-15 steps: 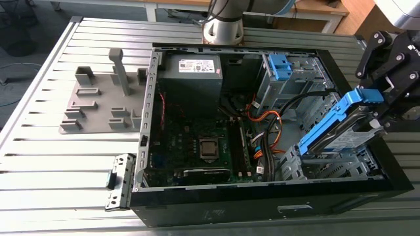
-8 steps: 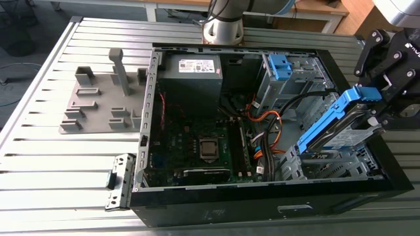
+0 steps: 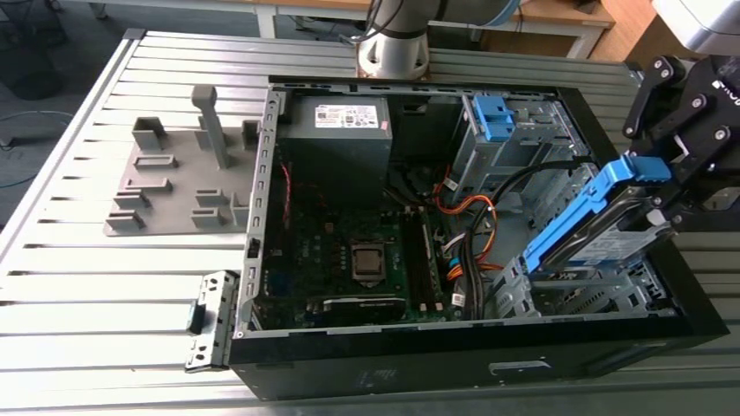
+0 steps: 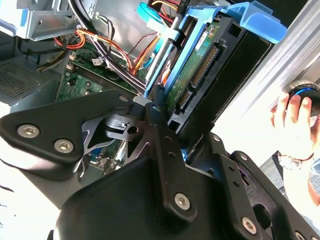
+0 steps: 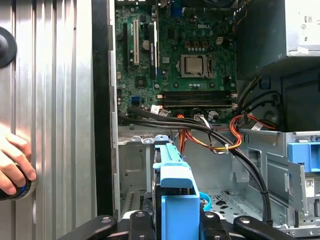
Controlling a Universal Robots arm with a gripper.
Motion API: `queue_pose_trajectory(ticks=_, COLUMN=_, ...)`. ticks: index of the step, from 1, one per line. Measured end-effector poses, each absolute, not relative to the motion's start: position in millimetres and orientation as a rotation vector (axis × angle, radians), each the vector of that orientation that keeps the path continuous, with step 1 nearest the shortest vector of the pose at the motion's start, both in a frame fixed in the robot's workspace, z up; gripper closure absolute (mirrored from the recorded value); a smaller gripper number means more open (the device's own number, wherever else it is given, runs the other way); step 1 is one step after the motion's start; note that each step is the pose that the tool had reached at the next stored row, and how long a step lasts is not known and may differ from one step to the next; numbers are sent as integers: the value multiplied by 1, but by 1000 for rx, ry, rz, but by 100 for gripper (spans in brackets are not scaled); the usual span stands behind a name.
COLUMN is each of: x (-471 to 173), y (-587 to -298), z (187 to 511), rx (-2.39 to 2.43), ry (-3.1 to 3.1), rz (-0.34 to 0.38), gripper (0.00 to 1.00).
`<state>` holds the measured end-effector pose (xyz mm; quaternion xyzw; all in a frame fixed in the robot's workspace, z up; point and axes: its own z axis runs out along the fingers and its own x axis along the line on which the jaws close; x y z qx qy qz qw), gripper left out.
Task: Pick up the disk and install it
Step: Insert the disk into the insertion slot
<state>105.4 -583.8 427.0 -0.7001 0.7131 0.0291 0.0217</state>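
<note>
In the exterior view, at the right of the frame, the gripper (image 3: 668, 186) is clenched on the disk (image 3: 601, 234), which hangs tilted in its blue bracket over the metal drive cage (image 3: 578, 299) in the lower right corner of the open computer case (image 3: 463, 364). The disk seems to carry a pale label, though its print cannot be made out. At upper centre the grey power supply (image 3: 335, 139) bears a white sticker (image 3: 350, 115), also too small to read. The second wrist view adds the disk's green circuit-board underside (image 4: 195, 70) and connector edge. Both wrist views add a person's hand (image 5: 12, 170) resting on a round blue-ringed object outside the case.
</note>
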Motion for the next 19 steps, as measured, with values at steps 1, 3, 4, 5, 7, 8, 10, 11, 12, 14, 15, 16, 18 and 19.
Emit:
queue_pose_trajectory(ticks=1, x=105, y=-584, z=427, rx=-2170, ry=2210, rz=90, gripper=64)
queue_pose_trajectory(ticks=3, x=105, y=-586, z=426, rx=-2169, ry=2210, rz=90, gripper=64)
queue_pose_trajectory(ticks=4, x=105, y=-586, z=425, rx=-2170, ry=2210, rz=90, gripper=64)
queue_pose_trajectory(ticks=5, x=105, y=-587, z=425, rx=-2169, ry=2210, rz=90, gripper=64)
queue_pose_trajectory(ticks=7, x=105, y=-588, z=423, rx=-2169, ry=2210, rz=91, gripper=64)
queue_pose_trajectory(ticks=8, x=105, y=-588, z=422, rx=-2170, ry=2210, rz=90, gripper=64)
queue_pose_trajectory(ticks=10, x=105, y=-588, z=419, rx=-2170, ry=2210, rz=90, gripper=64)
queue_pose_trajectory(ticks=11, x=105, y=-588, z=418, rx=-2170, ry=2210, rz=90, gripper=64)
queue_pose_trajectory(ticks=12, x=105, y=-588, z=416, rx=-2170, ry=2210, rz=90, gripper=64)
queue_pose_trajectory(ticks=14, x=105, y=-588, z=413, rx=-2170, ry=2210, rz=91, gripper=64)
queue_pose_trajectory(ticks=15, x=105, y=-588, z=411, rx=-2170, ry=2210, rz=91, gripper=64)
queue_pose_trajectory(ticks=16, x=105, y=-588, z=410, rx=-2170, ry=2210, rz=91, gripper=64)
queue_pose_trajectory(ticks=18, x=105, y=-588, z=409, rx=-2170, ry=2210, rz=90, gripper=64)
queue_pose_trajectory(ticks=19, x=105, y=-588, z=408, rx=-2170, ry=2210, rz=91, gripper=64)
